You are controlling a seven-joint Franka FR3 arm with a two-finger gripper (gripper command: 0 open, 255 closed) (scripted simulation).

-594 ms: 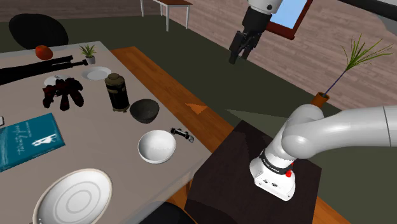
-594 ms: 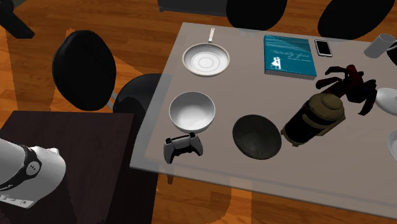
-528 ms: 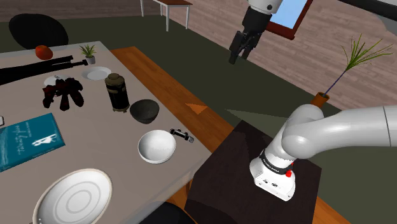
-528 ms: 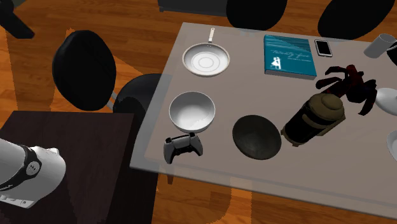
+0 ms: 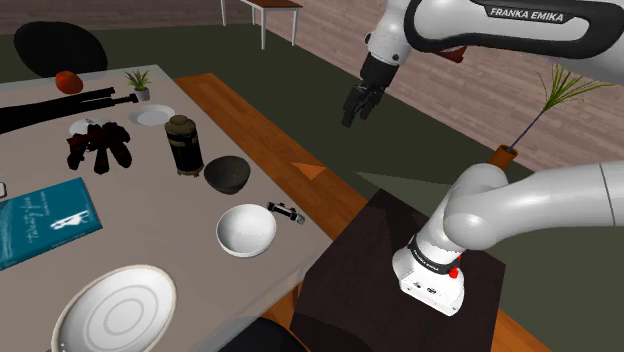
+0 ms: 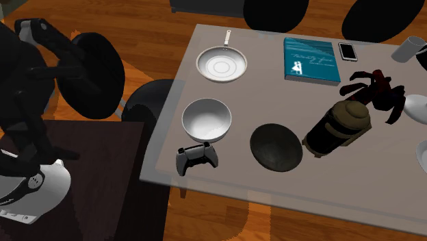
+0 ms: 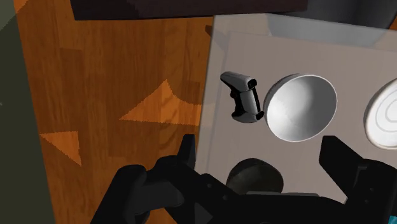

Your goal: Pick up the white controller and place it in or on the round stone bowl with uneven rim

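I've got the white Franka arm (image 5: pixel 498 22) arched high, its forearm reaching toward the shoulder view's left. The black gripper (image 5: pixel 352 112) hangs off the wrist pointing down. In my wrist view its fingers (image 7: pixel 337 156) stand wide apart, clasping nothing.

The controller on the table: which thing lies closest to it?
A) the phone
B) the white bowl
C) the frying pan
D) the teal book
B: the controller lies at the edge of the table, right beside the white bowl, while the other three things sit farther across the tabletop.
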